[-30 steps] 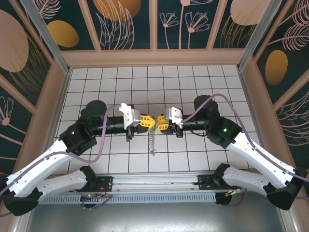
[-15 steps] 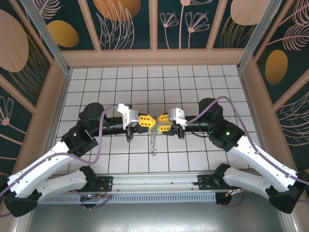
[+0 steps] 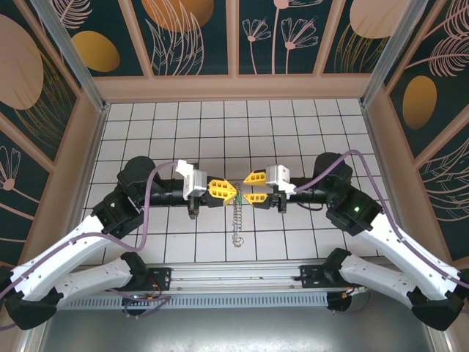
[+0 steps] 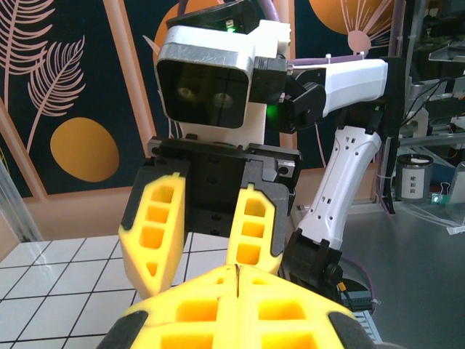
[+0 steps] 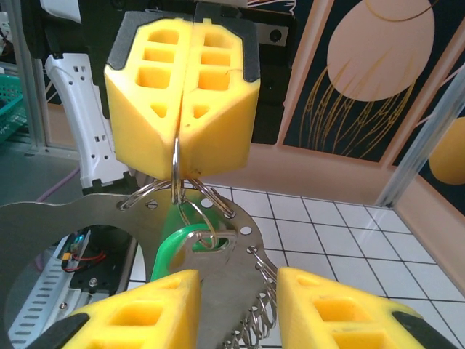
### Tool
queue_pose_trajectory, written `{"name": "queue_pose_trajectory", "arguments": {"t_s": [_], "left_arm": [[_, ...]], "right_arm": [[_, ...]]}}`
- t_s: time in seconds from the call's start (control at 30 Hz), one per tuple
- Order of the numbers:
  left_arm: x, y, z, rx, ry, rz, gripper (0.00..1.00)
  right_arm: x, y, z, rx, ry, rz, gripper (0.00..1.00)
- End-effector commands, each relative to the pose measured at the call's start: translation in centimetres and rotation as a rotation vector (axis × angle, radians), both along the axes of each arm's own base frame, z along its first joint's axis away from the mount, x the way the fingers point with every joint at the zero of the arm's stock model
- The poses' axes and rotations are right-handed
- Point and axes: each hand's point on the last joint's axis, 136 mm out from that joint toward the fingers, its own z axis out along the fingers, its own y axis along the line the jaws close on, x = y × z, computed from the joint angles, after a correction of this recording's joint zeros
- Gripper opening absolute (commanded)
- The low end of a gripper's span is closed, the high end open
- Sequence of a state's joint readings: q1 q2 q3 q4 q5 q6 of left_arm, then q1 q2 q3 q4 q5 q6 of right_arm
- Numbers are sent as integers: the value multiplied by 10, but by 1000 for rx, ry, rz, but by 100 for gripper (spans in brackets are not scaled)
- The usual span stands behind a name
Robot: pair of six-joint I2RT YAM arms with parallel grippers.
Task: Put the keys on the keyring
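— The left gripper (image 3: 231, 191)?
— Clenched on the keyring (image 3: 236, 220), above the middle of the table (image 3: 183, 125); thin, stiff, probably light.
— And the right gripper (image 3: 247, 188)?
— Released, jaws apart. Pinch the key (image 5: 190, 246), hanging at that ring, by its flat green head; probably slick.

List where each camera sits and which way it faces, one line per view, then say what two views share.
Top external: above and behind the arms, looking down at the table; both arms show, the keyring hanging between them.
Left wrist: on the left arm, facing the right gripper; its own shut fingers at the bottom.
Right wrist: on the right arm, facing the left gripper pinching the keyring; own open fingers below.
Shared: top and right wrist both show the keyring.
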State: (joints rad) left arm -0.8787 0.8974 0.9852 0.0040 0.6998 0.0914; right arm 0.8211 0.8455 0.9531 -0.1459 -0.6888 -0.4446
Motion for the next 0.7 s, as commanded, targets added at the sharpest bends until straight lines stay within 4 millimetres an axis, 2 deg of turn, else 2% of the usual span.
{"name": "queue_pose_trajectory", "arguments": {"t_s": [0.0,0.23,0.5,0.67], "left_arm": [[-9,4,17,-55,-38,-27,0],[-6,2,14,-42,-35,-20,0],[-5,1,13,-26,-26,-18,0],[-5,1,12,-19,-20,-16,0]], "right_arm": [[-10,2,22,55,-30,57,31],[-14,4,23,60,-28,85,25],[-18,1,22,52,-19,91,32],[-21,-3,21,49,-10,87,33]]}}
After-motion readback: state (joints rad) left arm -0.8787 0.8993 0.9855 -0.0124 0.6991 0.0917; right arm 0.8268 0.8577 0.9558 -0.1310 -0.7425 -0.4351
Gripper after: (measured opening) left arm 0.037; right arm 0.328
